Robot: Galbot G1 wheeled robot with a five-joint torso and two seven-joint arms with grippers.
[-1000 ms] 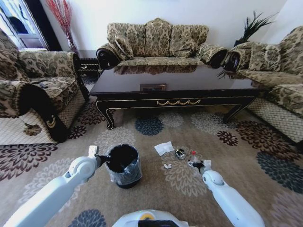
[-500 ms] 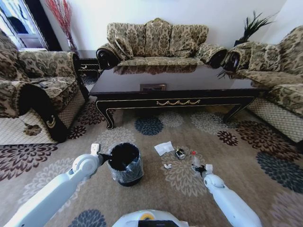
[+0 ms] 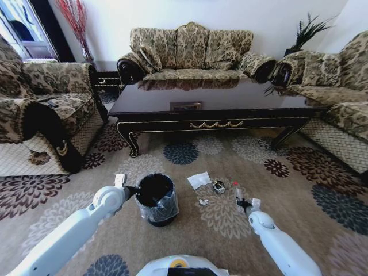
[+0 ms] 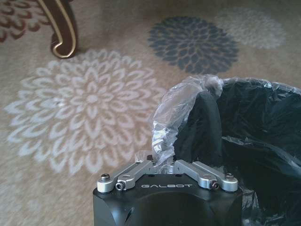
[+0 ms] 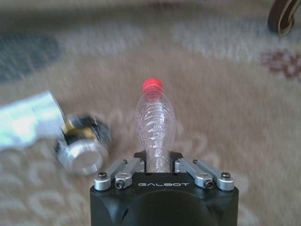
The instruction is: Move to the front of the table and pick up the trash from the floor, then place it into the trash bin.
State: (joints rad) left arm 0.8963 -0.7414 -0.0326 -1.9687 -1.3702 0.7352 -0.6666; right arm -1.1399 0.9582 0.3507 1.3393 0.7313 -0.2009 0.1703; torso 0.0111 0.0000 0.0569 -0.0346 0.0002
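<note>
Sliding rightward since earlier, the trash bin (image 3: 156,198) is being gripped at its rim by the left pincer (image 3: 133,190). Right of it, the right pincer (image 3: 241,203) is closing on a clear red-capped bottle (image 5: 154,126) beside a crushed can (image 3: 218,186) and white paper (image 3: 199,180), near the tabletop (image 3: 213,98).

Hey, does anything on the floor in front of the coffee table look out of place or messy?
Yes. Litter lies loose on the carpet beside the trash bin: a crumpled white paper, a crushed can, a tiny white scrap and a clear red-capped bottle, which the right gripper is closing on. The left gripper clamps the bin's rim.
</note>
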